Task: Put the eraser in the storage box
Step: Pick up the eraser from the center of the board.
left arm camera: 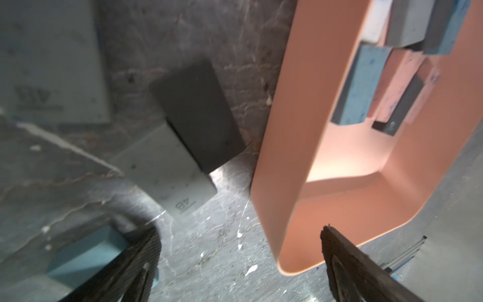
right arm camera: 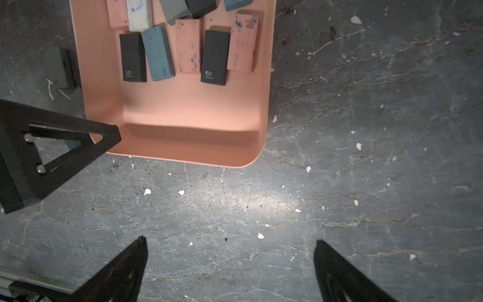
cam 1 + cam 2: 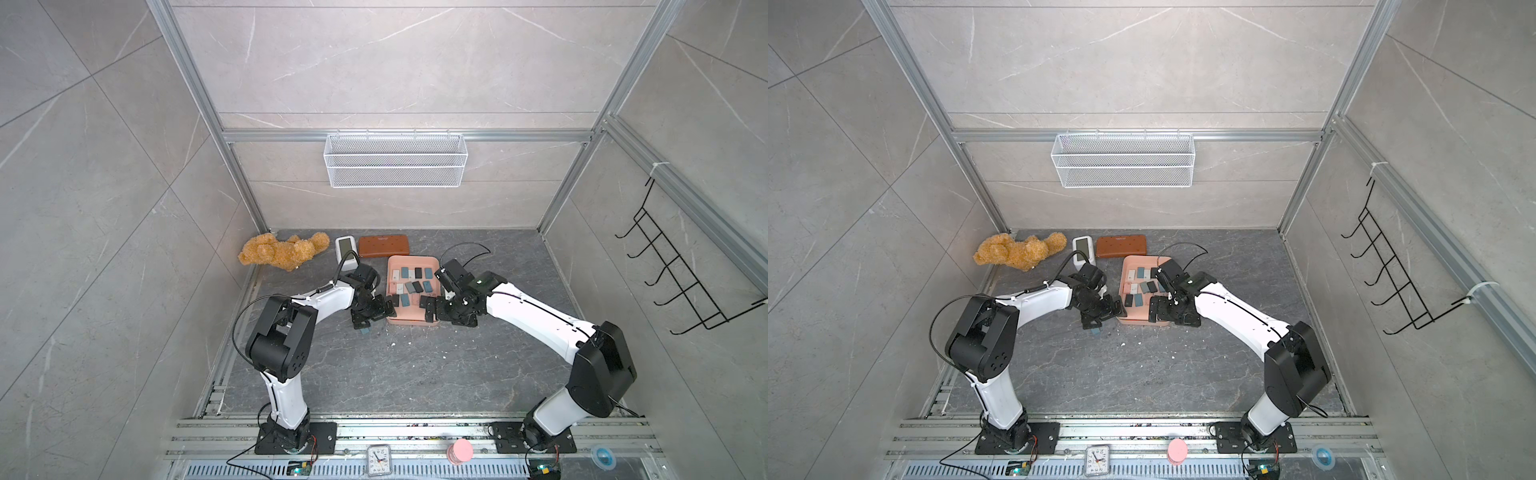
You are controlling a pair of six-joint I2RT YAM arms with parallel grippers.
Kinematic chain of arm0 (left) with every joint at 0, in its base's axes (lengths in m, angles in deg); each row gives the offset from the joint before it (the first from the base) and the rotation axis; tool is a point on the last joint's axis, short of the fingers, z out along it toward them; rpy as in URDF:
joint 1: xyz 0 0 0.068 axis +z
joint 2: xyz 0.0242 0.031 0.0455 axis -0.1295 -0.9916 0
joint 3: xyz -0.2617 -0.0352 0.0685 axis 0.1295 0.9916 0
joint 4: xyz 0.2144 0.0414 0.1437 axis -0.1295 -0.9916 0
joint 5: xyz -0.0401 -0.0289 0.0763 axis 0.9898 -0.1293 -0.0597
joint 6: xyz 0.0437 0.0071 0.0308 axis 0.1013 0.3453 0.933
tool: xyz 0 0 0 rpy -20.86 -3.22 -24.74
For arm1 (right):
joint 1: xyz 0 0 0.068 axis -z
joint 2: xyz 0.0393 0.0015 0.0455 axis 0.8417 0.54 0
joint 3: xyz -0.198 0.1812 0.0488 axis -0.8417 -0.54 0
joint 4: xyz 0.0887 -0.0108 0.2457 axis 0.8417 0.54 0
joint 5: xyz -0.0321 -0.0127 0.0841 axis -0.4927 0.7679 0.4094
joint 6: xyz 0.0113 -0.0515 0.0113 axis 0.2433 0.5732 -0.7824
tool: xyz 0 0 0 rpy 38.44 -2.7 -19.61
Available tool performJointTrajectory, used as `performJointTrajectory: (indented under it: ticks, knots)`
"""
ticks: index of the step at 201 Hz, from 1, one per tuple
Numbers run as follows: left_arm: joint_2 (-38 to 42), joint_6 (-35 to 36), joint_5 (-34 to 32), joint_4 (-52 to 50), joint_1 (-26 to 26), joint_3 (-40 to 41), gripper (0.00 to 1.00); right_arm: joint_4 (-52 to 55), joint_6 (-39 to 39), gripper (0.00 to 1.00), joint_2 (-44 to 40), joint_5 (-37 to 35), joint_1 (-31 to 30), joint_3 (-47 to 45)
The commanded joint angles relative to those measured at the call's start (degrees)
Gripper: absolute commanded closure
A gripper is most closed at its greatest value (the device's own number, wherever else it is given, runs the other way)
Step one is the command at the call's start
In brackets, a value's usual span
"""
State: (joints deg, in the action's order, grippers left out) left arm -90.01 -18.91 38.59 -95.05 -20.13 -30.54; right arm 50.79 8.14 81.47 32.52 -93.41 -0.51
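Black eraser [image 1: 194, 112], just outside storage box [image 1: 277, 130]: likely light, firm, grippy block; pinch across long sides; left fingers [image 1: 347, 266] and right fingers [image 2: 337, 272] spread wide, empty.

Blue eraser [image 1: 86, 256] near pink storage box [image 1: 277, 130]

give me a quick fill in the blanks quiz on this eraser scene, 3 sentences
1. The left gripper and right gripper both have their jaws ___.
2. The dark grey rectangular rubber eraser near the left gripper lies ___ the shallow salmon-pink plastic storage box.
3. The speckled pink rectangular eraser in the storage box is stamped ___.
Missing words: open; outside; 4B.
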Motion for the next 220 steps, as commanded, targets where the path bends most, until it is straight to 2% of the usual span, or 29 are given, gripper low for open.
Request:
performJointTrajectory:
  ticks: [1,50,83,125,160,190,220]
  knots:
    - [1.7,0.8,-3.7,-7.9,-0.2,2.4,0.02,0.9,1.4,0.00,-0.5,0.3,0.3,0.1]
    - [7.4,-0.4,-5.5,-9.3,-0.1,1.1,0.02,0.3,1.8,0.00,-0.2,1.5,0.7,-0.2]
    - [8.7,1.1,-10.6,-14.3,-0.1,-2.1,0.03,-0.6,1.7,0.00,0.2,2.5,0.7,0.1]
    - [10.7,2.3,-16.1,-18.2,-0.1,2.1,0.05,-1.6,1.9,0.00,-0.6,3.1,0.7,-0.4]
    - [7.3,3.0,-18.2,-18.1,-0.1,2.9,0.12,-2.4,1.6,0.00,-1.0,3.9,0.7,-1.6]
    - [3.1,4.5,-19.8,-18.1,-0.2,0.5,0.16,-2.3,1.6,0.00,-1.3,4.0,0.7,-1.9]
    - [-0.2,5.7,-21.3,-19.1,-0.1,-1.7,0.25,-2.3,1.3,0.00,-1.9,3.9,0.7,-2.6]
